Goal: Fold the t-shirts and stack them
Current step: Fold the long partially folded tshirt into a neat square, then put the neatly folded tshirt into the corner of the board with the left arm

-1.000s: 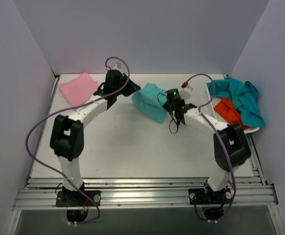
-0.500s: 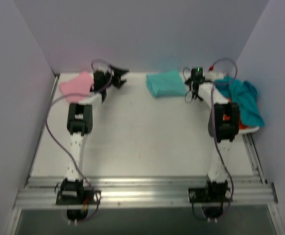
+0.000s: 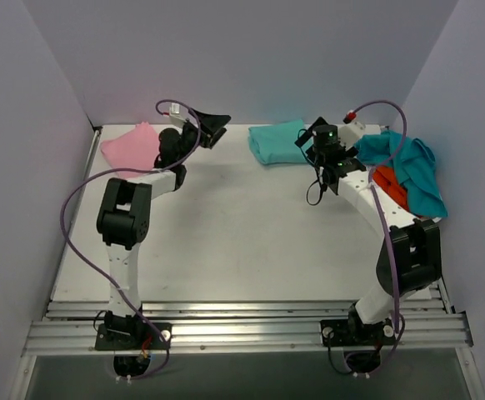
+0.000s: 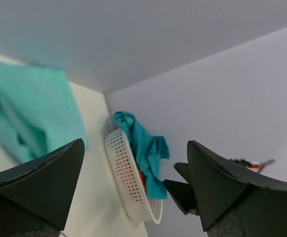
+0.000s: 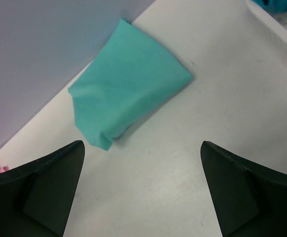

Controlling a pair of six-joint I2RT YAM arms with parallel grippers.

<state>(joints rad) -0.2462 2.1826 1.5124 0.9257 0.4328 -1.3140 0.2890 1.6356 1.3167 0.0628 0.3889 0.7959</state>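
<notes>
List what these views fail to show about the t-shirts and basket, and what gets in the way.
- Orange t-shirt: top view, mostly buried under the dark teal t-shirt.
- Pink t-shirt: top view, right edge behind the left arm; right wrist view crops it to a corner.
- Basket: top view, nearly covered by shirts and the right arm.
- Sea-green t-shirt: left wrist view, blurred, cut by the frame edge.

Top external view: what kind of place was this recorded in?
Most likely a lab robot cell, not a home: plain walls box in a white table, the left arm and right arm are bolted to a metal rail at its near edge, and t-shirts sit in a white basket.
</notes>
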